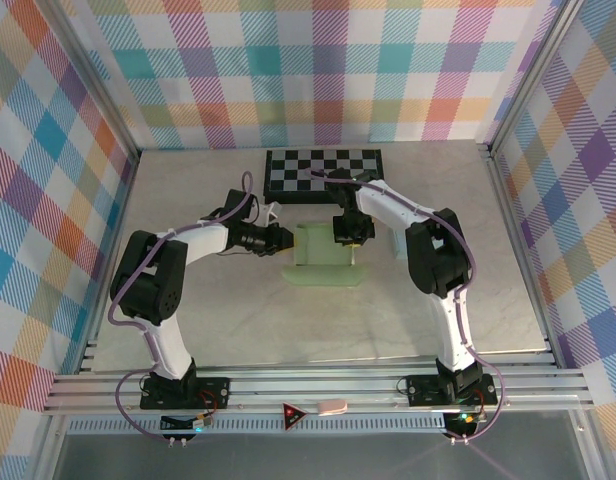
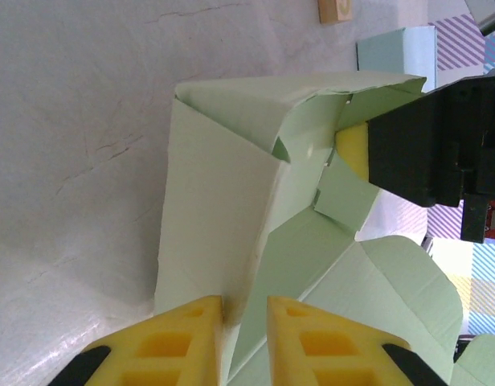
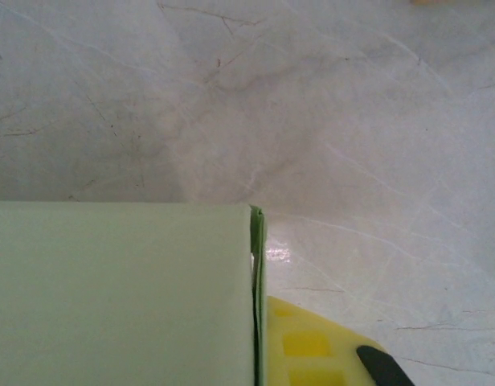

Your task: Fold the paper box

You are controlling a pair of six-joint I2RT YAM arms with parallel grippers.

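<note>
Top external: pale green paper box [image 1: 323,255] lying mid-table [image 1: 208,320], just in front of a checkerboard [image 1: 323,172], with the left gripper [image 1: 285,240] at its left wall and the right gripper [image 1: 350,235] at its far right corner.

Left wrist: yellow fingers [image 2: 183,338] slightly open astride the edge of an upright box wall, flaps half folded beyond.

Right wrist: clamped tight on a doubled green panel, one yellow finger [image 3: 312,346] peeking out beside its edge.
</note>
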